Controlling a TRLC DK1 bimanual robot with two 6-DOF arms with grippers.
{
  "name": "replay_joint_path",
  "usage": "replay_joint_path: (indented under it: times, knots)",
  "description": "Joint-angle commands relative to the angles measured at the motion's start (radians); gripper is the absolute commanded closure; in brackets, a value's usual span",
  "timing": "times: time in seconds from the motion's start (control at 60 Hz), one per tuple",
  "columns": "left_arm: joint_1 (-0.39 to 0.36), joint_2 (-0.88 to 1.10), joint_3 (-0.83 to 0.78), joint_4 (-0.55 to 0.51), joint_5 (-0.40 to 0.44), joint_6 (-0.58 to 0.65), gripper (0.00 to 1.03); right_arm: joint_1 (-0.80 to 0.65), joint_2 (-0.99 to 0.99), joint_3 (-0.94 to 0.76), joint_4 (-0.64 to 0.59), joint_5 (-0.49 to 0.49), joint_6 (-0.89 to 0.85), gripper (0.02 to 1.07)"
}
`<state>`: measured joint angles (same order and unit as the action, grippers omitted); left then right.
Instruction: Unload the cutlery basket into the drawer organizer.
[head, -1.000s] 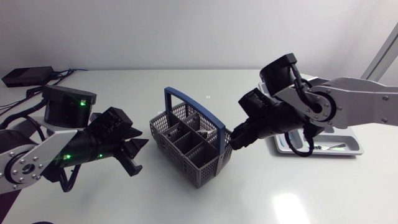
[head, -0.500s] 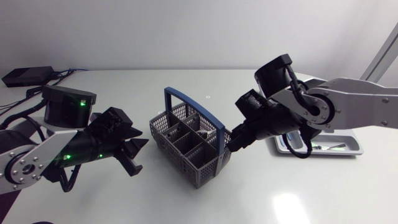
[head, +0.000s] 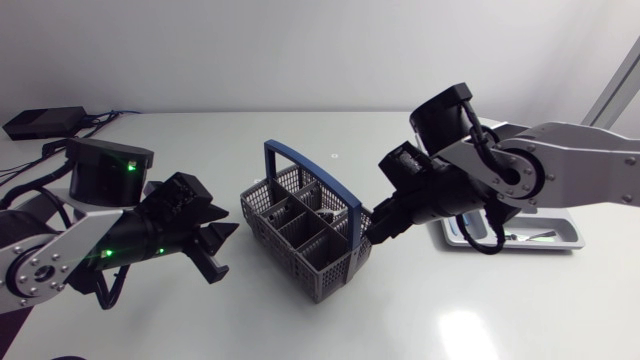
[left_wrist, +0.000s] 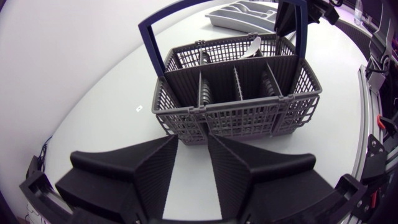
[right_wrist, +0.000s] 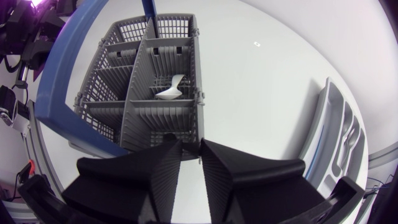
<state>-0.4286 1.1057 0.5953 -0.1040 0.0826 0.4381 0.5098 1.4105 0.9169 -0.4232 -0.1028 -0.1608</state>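
The right gripper (right_wrist: 193, 146) has its jaws a narrow slit apart and holds nothing. Its tips are at the near end wall of the grey cutlery basket (right_wrist: 143, 87). Its own wrist view looks down into the compartments, where a white spoon (right_wrist: 169, 90) lies in a middle cell. It also shows the drawer organizer (right_wrist: 324, 102) off to one side on the table (head: 450, 320) with cutlery in its slots, whereas in the head view the right arm hides most of that tray.

The left gripper (left_wrist: 193, 142) is open wider and empty, with bare table between its fingers and the basket just ahead. From here only the spoon's bowl shows, above the middle divider under the blue handle (left_wrist: 149, 43).
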Motion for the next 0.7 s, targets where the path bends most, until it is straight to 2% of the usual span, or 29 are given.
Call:
replay_joint_path:
  times: [0.0,0.3,0.45,0.683]
  knots:
    - [-0.007,-0.01,-0.028,0.007,0.011,-0.013,0.66,0.015,-0.015,0.02,-0.017,0.008,0.018,0.8]
    - [-0.007,-0.01,-0.034,0.015,0.011,-0.012,0.66,0.042,-0.004,0.007,-0.009,0.026,0.029,0.8]
    - [-0.006,-0.01,-0.037,0.015,0.011,-0.013,0.66,0.042,0.019,0.01,0.004,0.028,0.029,0.93]
    - [-0.002,-0.02,-0.043,0.013,0.011,-0.012,0.66,0.042,0.042,-0.001,0.008,0.028,0.026,0.96]
